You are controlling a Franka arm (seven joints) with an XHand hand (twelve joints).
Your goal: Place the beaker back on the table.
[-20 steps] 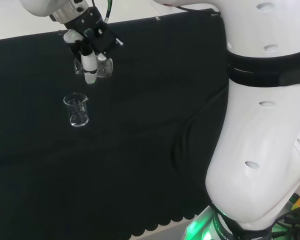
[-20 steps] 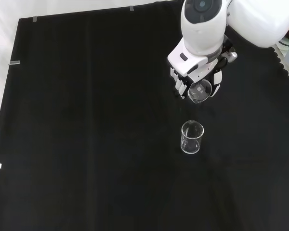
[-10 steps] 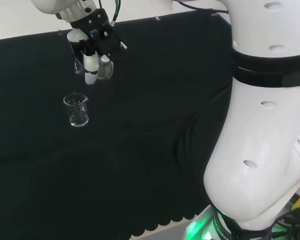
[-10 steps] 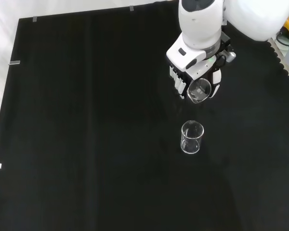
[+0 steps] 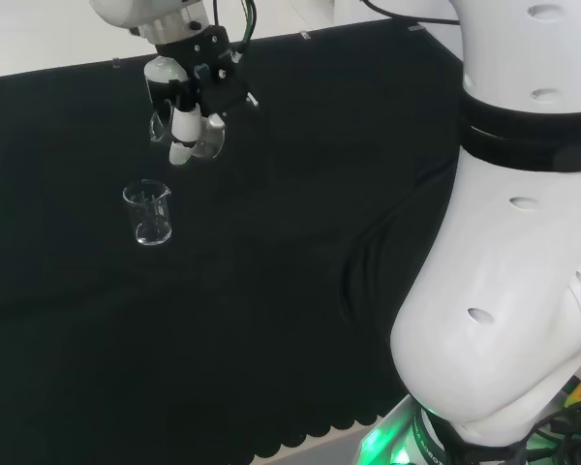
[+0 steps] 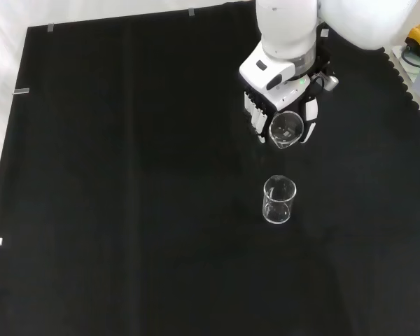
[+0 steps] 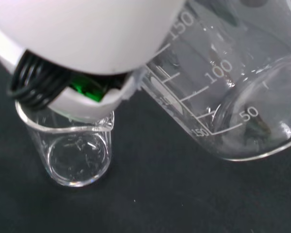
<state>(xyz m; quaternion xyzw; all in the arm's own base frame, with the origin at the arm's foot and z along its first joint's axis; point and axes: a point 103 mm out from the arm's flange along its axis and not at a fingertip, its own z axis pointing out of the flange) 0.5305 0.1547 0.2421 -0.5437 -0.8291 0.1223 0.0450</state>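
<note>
My hand is shut on a clear glass beaker, held tilted in the air above the black cloth. The held beaker carries printed graduation marks in the wrist view. A second clear beaker stands upright on the cloth, below the hand in the front view and below and left of it in the head view. This standing beaker looks empty, and a white part of the hand partly covers its rim in the wrist view.
Black cloth covers the bench, with a scalloped edge at the right of the front view. The arm's big white links stand at the right of the head view. Small tape marks sit at the cloth's left border.
The hand with the beaker has moved slightly right in the head view and slightly up in the front view, turning so the held beaker's mouth faces the front camera more. The standing beaker has not moved.
</note>
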